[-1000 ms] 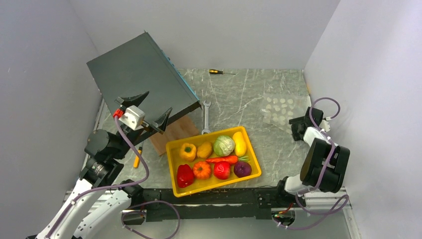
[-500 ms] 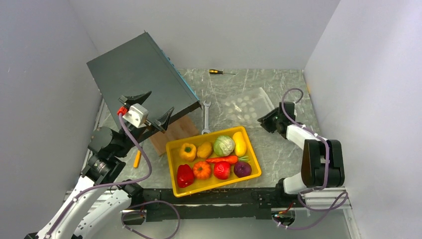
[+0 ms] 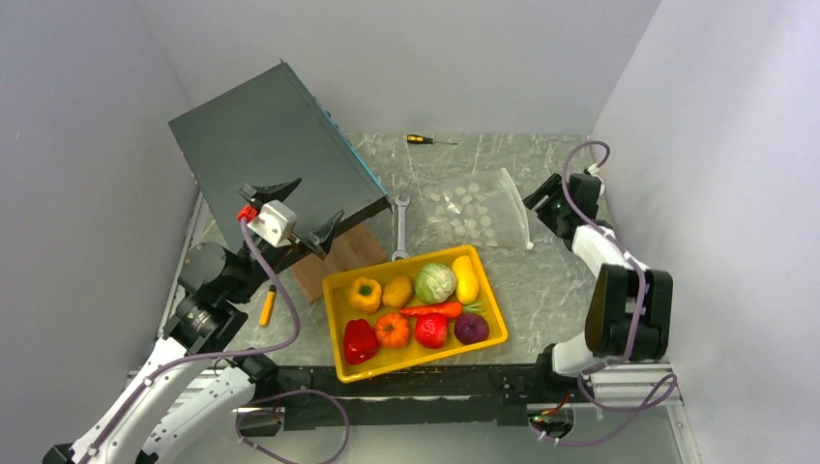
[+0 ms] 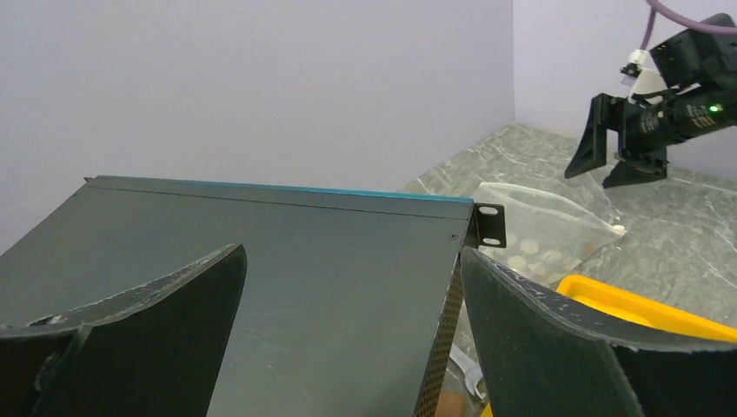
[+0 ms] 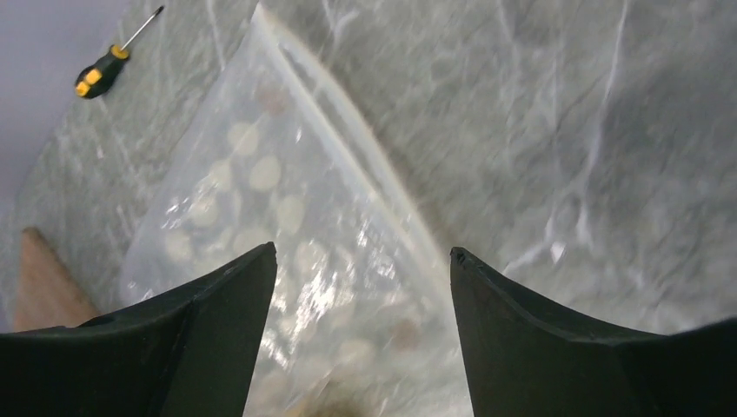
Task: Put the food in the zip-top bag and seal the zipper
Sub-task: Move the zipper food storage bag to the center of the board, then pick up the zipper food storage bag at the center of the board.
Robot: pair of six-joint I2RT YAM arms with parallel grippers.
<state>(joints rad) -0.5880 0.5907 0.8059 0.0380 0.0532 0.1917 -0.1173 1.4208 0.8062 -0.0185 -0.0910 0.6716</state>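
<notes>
The food lies in a yellow tray: peppers, cabbage, carrot, pumpkin, tomato and a purple onion. Beyond the tray, the zip-top bag lies flat on the marble, clear with white dots, also seen in the right wrist view and the left wrist view. Its zipper runs along the right-hand edge. My right gripper hovers open just right of that edge, jaws over the bare marble. My left gripper stands wide open and empty over the black box.
A tilted black box leans on a wooden block at the back left. A wrench lies between box and bag. One screwdriver rests by the back wall, and another small orange one lies left of the tray.
The right gripper swung left from the right wall, then back and away to the bag's zipper edge. The bag slid left and turned. The left arm shifted slightly right.
</notes>
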